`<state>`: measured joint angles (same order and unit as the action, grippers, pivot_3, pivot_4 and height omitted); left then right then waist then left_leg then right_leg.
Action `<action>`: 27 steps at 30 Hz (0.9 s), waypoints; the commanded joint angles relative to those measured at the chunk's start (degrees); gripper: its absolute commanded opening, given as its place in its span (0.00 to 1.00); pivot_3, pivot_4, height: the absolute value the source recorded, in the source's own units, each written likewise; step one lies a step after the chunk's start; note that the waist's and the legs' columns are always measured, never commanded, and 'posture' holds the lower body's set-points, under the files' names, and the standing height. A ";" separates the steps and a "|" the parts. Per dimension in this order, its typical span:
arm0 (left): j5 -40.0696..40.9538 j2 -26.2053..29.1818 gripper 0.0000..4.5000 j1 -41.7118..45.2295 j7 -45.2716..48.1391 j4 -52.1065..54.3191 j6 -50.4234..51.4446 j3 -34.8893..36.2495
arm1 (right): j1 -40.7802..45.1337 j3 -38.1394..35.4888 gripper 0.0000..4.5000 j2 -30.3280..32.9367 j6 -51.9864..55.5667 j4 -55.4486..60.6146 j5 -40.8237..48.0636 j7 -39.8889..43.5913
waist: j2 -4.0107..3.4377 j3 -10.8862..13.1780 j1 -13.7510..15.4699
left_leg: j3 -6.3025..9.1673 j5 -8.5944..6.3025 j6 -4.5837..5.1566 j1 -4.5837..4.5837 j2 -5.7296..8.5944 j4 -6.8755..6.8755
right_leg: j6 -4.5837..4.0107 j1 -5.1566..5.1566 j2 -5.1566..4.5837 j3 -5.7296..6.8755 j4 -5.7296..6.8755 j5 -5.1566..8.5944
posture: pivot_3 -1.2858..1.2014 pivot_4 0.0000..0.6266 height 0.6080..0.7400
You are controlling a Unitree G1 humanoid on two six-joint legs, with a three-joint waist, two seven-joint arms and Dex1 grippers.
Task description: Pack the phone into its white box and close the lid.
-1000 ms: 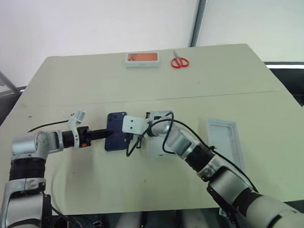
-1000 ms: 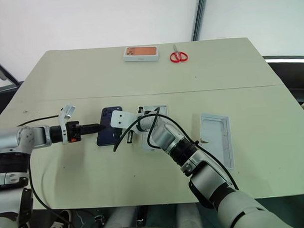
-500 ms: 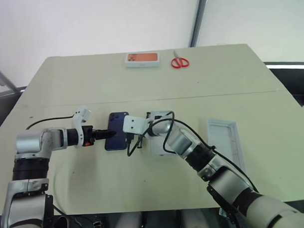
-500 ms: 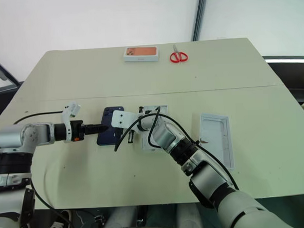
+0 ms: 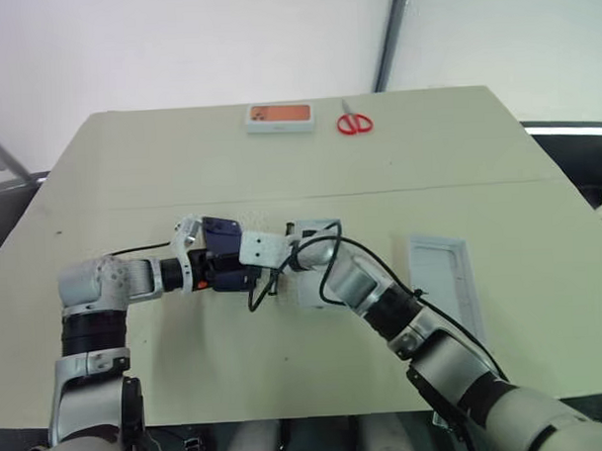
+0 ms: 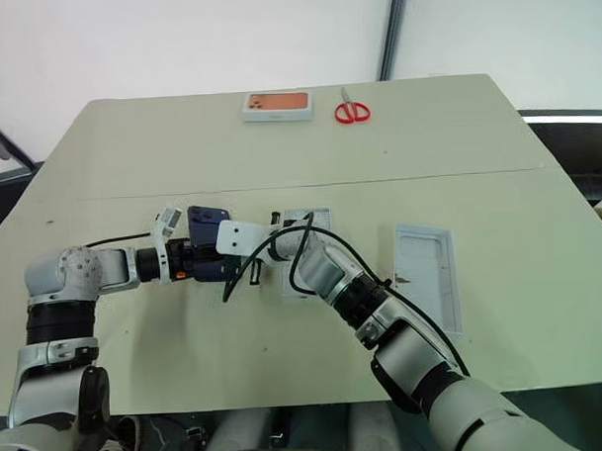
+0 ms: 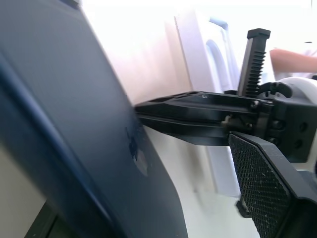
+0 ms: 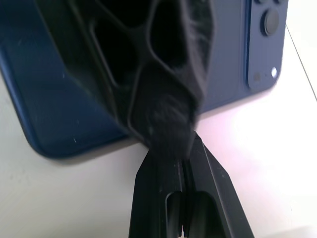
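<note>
The dark navy phone (image 5: pixel 222 231) is tipped up on the table, its back and camera cluster (image 8: pixel 265 22) showing in the right wrist view. My left gripper (image 5: pixel 226 273) is open around the phone's near end, with one pad (image 7: pixel 262 183) apart from the phone's face. My right gripper (image 7: pixel 141 111) is shut, its tip against the phone's edge from the right. The white box (image 5: pixel 316 284) lies just right of the phone, largely hidden by my right arm. The lid (image 5: pixel 447 280) lies inside up further right.
A white box with an orange picture (image 5: pixel 279 116) and red scissors (image 5: pixel 356 123) lie at the table's far edge. A black cable (image 5: pixel 269 286) hangs by my right wrist near the phone.
My left gripper has moved right, rolled and closed in on the phone. The phone has gone from lying flat to tipped up. My right arm has stayed put.
</note>
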<state>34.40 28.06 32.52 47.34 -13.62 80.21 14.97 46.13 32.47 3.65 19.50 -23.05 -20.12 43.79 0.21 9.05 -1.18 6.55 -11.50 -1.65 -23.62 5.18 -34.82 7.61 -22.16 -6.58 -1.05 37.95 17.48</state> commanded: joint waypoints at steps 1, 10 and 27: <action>1.17 0.36 0.79 -0.10 -0.72 0.37 -0.61 -0.10 | 0.50 0.32 0.01 -0.89 -0.96 -0.20 0.33 0.00 | 0.01 0.00 -0.02 | -0.01 0.01 -0.01 0.00 -0.01 0.02 | 0.00 -0.01 0.00 -0.01 0.00 0.00 | 0.52 0.24 1.00; 4.16 3.34 0.79 -2.16 -1.05 -0.37 -1.64 3.67 | -0.14 0.56 0.01 -0.50 -0.86 0.59 0.23 0.32 | 0.07 0.04 -0.35 | -0.05 0.02 -0.04 0.00 -0.05 0.08 | -0.01 -0.08 0.04 -0.07 -0.01 0.01 | 0.52 0.24 1.00; 9.37 0.52 0.15 -6.10 -3.18 -0.39 -1.67 7.15 | -0.32 0.97 0.00 -0.23 -1.04 0.72 -0.02 0.62 | 0.20 0.12 -1.19 | -0.05 0.04 -0.07 0.00 -0.07 0.21 | -0.05 -0.13 0.04 -0.09 -0.03 0.02 | 0.52 0.24 1.00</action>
<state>42.71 28.32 25.75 44.29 -15.33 78.63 20.96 46.04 32.89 3.64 18.32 -23.00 -20.00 44.09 0.41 9.17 -2.36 6.50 -11.47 -1.73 -23.63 5.11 -34.60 7.56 -22.30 -6.53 -1.14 37.92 17.50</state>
